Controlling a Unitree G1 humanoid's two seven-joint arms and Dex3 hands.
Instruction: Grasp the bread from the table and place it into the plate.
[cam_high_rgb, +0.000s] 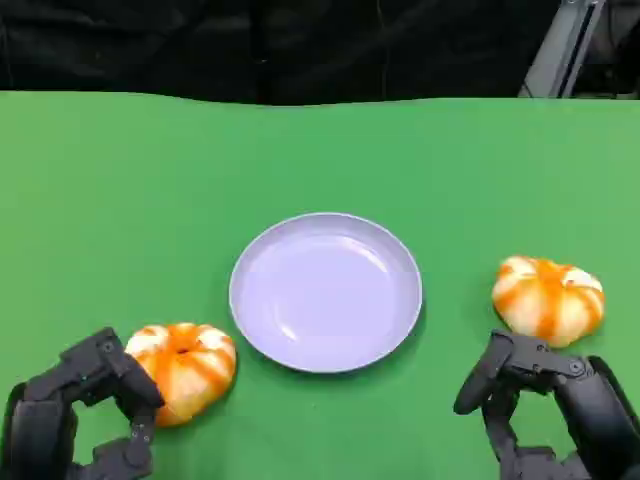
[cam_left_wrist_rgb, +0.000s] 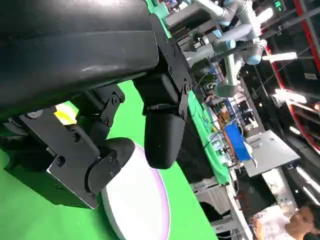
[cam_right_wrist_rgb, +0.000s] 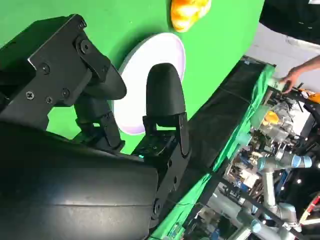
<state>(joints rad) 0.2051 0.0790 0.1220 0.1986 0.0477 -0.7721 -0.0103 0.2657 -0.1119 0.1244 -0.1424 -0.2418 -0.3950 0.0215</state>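
Observation:
An empty pale lilac plate (cam_high_rgb: 325, 290) lies in the middle of the green table. Two round orange-and-white breads lie on the cloth: one (cam_high_rgb: 185, 368) to the plate's left, the other (cam_high_rgb: 548, 297) to its right. My left hand (cam_high_rgb: 90, 410) sits at the left bread's near-left side, fingers closed and right up against it, holding nothing. My right hand (cam_high_rgb: 545, 400) lies just short of the right bread, fingers nearly closed and empty. In the left wrist view the plate (cam_left_wrist_rgb: 137, 205) lies beyond the fingers (cam_left_wrist_rgb: 162, 135). The right wrist view looks across the plate (cam_right_wrist_rgb: 150, 65) to the left bread (cam_right_wrist_rgb: 189, 11).
The green table (cam_high_rgb: 130, 200) ends at a dark backdrop at the far side. A grey metal stand (cam_high_rgb: 560, 50) rises at the back right. The right wrist view shows a person's hand (cam_right_wrist_rgb: 294, 76) and lab equipment beyond the table edge.

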